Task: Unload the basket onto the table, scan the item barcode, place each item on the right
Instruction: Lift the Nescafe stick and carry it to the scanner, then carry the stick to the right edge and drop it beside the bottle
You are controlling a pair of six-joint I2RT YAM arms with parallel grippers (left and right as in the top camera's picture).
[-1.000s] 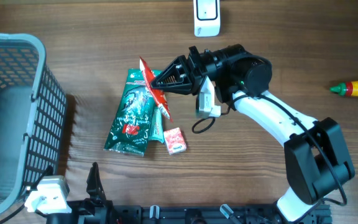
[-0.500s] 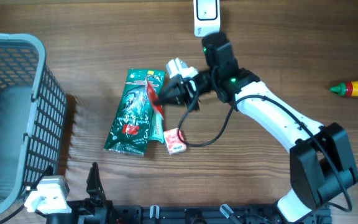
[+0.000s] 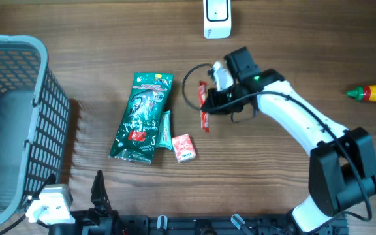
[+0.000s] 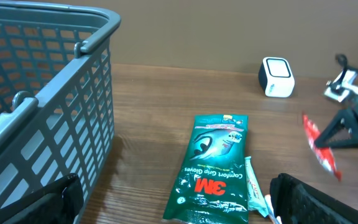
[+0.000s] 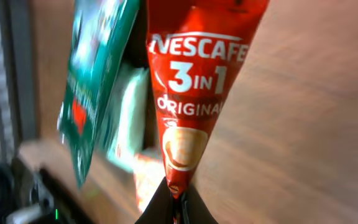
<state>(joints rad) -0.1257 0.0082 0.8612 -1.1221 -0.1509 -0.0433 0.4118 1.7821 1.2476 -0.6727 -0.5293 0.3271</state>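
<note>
Basket sits far left, not involved. Left gripper is held raised at the near edge, jaws spread wide, holding nothing. Green glove pack, small tube and little red box lie flat on the table.

Just right of them is the red coffee sachet, the item to scan. It is off the table, pinched near its middle by the right gripper, jaws clamped tight on it. The sachet hangs near the white scanner but apart from it. A sauce bottle lies far right.

Step in hand, as I read it: present the sachet to the scanner. The wrist view shows only the printed front, no barcode, so the code is probably on the back. Doing it well likely means turning that back side toward the scanner's window, holding the sachet flat and steady, and keeping the fingers off the code. The foil may swing or curl, so move slowly.
</note>
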